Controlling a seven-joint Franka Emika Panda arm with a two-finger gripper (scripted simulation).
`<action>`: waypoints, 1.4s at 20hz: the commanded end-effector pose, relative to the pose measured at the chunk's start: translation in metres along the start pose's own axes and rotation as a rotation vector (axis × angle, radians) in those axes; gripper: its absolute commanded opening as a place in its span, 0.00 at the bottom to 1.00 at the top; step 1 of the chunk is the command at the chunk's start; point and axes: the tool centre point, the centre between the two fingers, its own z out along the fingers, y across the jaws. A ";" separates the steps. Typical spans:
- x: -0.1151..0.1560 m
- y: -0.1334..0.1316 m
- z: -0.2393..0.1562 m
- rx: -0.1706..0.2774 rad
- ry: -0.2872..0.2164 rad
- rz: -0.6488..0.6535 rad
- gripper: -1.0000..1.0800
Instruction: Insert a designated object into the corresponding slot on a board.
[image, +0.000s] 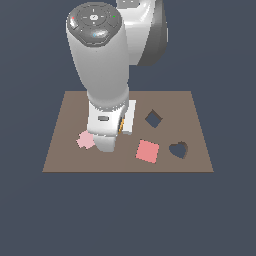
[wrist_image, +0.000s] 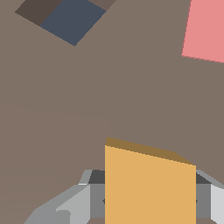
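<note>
A small flat orange-yellow square tile (wrist_image: 148, 186) is seen clamped in the pincer (wrist_image: 148, 199), with grey fingers (wrist_image: 76, 203) pressed against two opposite sides in the wrist view. In the exterior view only a thin orange sliver of the tile (image: 121, 125) is visible beside the lower end of the arm, and the pincer itself is mostly hidden there by the arm's white body. The tile is held above the brown board (image: 70, 110); whether it touches the surface cannot be told.

The slot (image: 153, 118), a dark square cut-out turned like a diamond, is located toward the exterior view's right of the tile, apart from it. In the wrist view the same slot (wrist_image: 65, 17) is shown as a dark blue-grey opening, well apart from the tile.

A larger red-pink square (image: 148, 151) lies flat on the board, nearer the front edge than the slot. A heart-shaped hole (image: 178, 149) is cut just beside it, toward the exterior view's right. A pale pink cross-shaped piece (image: 85, 140) rests on the board at the exterior view's left of the arm, partly covered by it.
</note>
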 end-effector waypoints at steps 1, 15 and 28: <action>0.000 -0.001 0.000 0.000 0.000 0.011 0.00; 0.004 -0.019 -0.001 -0.001 0.000 0.251 0.00; 0.022 -0.048 -0.003 -0.001 0.001 0.696 0.00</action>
